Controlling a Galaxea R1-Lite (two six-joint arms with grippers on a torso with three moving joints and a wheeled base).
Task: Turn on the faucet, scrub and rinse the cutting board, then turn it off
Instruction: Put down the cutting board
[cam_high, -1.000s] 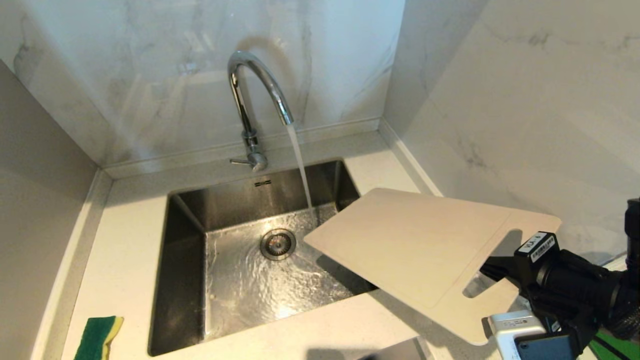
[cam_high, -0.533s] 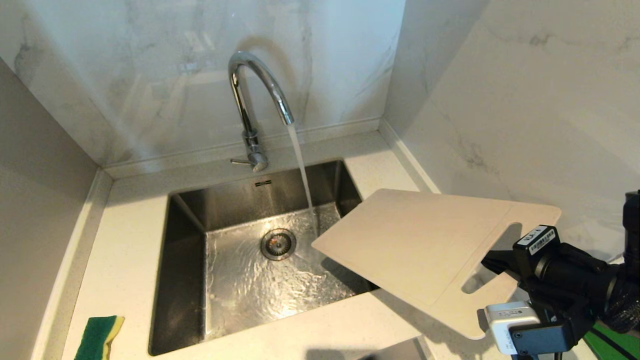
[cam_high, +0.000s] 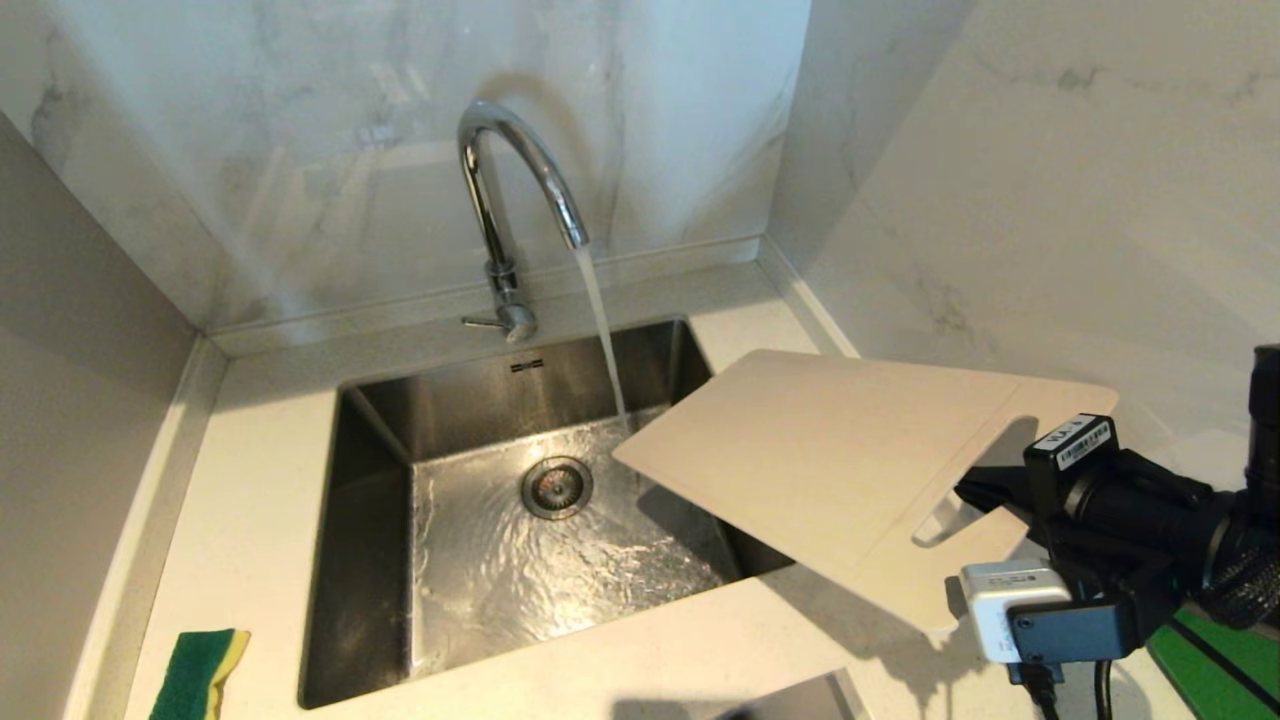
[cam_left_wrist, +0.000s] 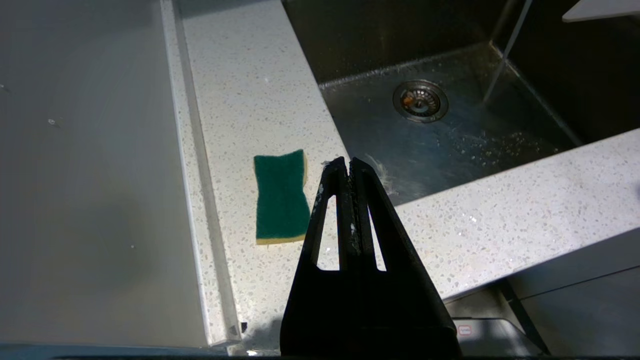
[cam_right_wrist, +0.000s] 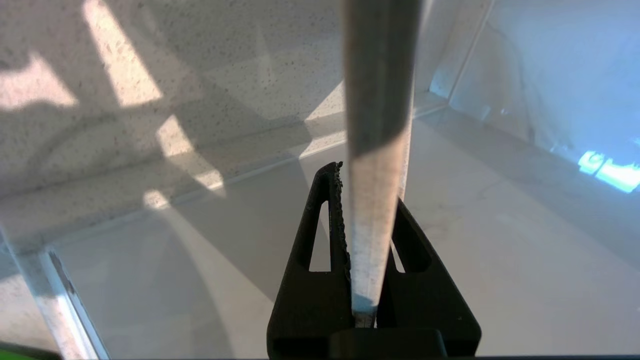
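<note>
The chrome faucet (cam_high: 500, 180) is running, and its stream (cam_high: 600, 330) falls into the steel sink (cam_high: 370, 470). The cream cutting board (cam_high: 830, 460) hangs tilted over the sink's right side, its far corner just beside the stream. My right gripper (cam_high: 975, 495) is shut on the board at the slot-handle end. In the right wrist view the board's edge (cam_right_wrist: 380, 75) runs out from between the fingers of that gripper (cam_right_wrist: 367, 185). My left gripper (cam_left_wrist: 348, 162) is shut and empty above the counter's front edge, near the sponge (cam_left_wrist: 281, 195).
The green-and-yellow sponge (cam_high: 198, 672) lies on the counter left of the sink. The sink floor round the drain (cam_high: 556, 487) is wet. Marble walls close in behind the faucet and to the right of the board.
My right gripper has risen with the cutting board, lifting it higher above the counter and a little towards the stream. The water keeps running and the left arm is still.
</note>
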